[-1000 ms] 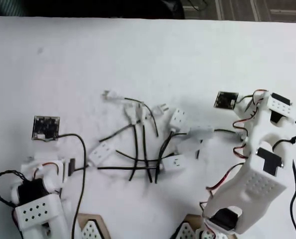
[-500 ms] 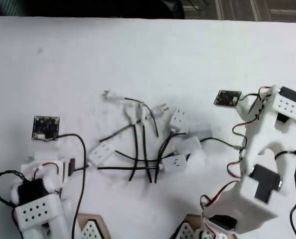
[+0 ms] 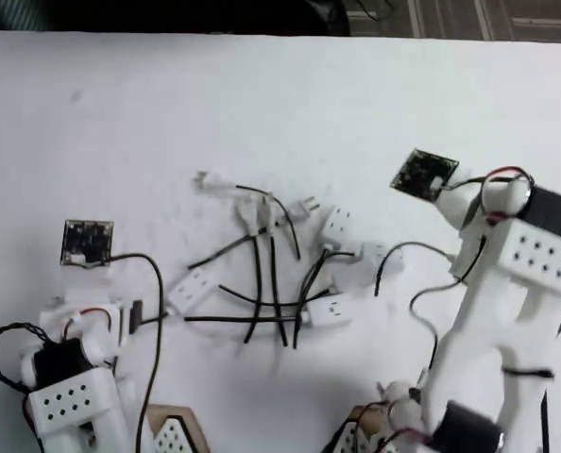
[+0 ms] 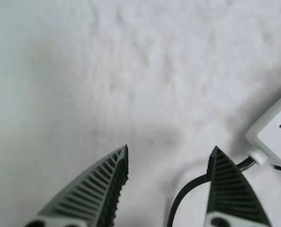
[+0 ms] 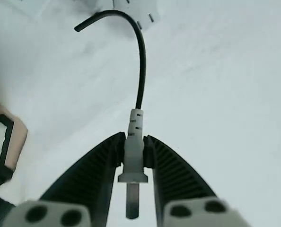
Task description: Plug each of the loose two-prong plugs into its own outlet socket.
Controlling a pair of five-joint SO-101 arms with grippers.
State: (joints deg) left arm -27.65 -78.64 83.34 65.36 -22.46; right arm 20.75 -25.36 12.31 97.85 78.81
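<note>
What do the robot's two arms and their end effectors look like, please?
Both the left arm and right arm are white plastic with dotted vent holes, black motors and thin red and black wires. The left end effector and right end effector have pointed, dark grey, ribbed fingers.

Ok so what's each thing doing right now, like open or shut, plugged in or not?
left gripper: open, holding nothing.
right gripper: shut on the held plug.
held plug: pinched between the fingers, prongs bare, not plugged in.
outlet socket: lying on the table, the slot in view empty.
loose plug: lying on the table, not plugged in.
</note>
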